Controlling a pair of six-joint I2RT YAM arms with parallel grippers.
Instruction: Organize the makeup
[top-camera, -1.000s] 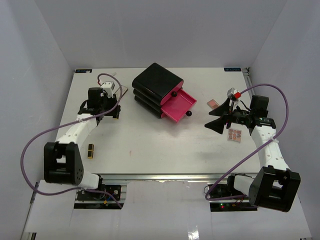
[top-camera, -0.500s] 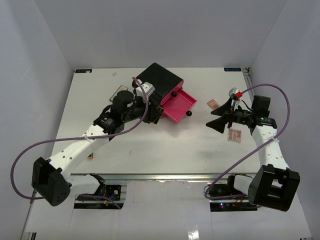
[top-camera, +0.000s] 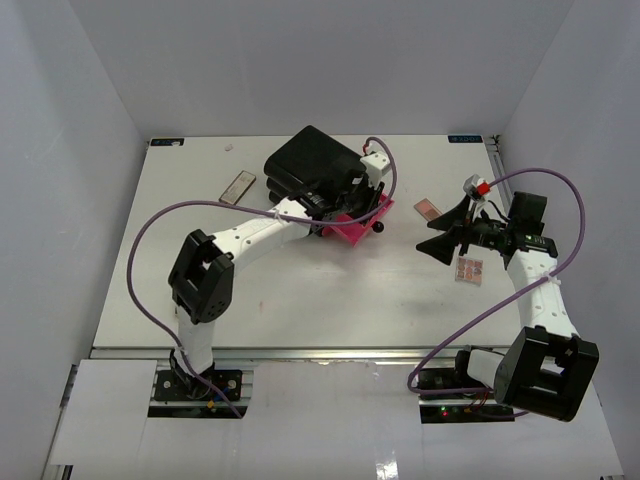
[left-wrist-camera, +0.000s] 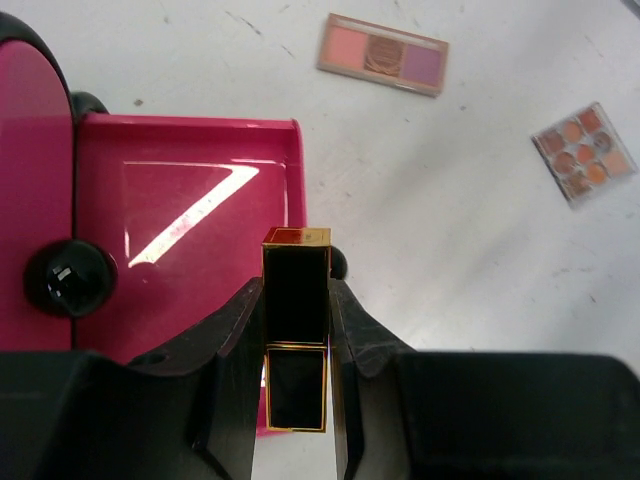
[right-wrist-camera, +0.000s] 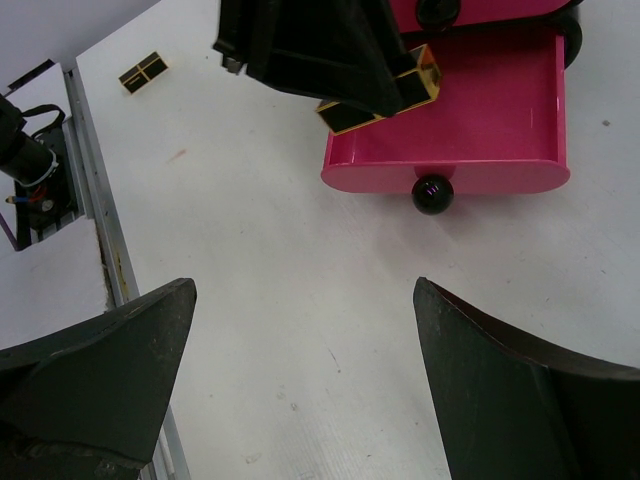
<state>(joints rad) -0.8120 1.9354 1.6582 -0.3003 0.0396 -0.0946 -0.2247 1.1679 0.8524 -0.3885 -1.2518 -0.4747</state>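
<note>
Nearest to the arm bases, at the left edge of the table (top-camera: 300, 300), a second lipstick tube (right-wrist-camera: 145, 72) lies flat, well apart from the other things. On my right side the right gripper (right-wrist-camera: 300, 300) hangs over bare table with its fingers spread wide and nothing between them. Just beside it lies a small palette of orange pans (top-camera: 468, 270), and a little farther away a flat pink palette (top-camera: 427, 208). Both are on the table, outside the drawer.

Toward the middle, the left gripper (left-wrist-camera: 296, 300) is pinching a black-and-gold lipstick tube (left-wrist-camera: 296, 270) by its long sides, over the edge of the open pink drawer (left-wrist-camera: 180, 123). I cannot tell if the tube touches the rim. Behind the drawer stands the black box (top-camera: 305, 160). A slim tan case (top-camera: 240, 185) lies on the table left of the box, toward the far side.
</note>
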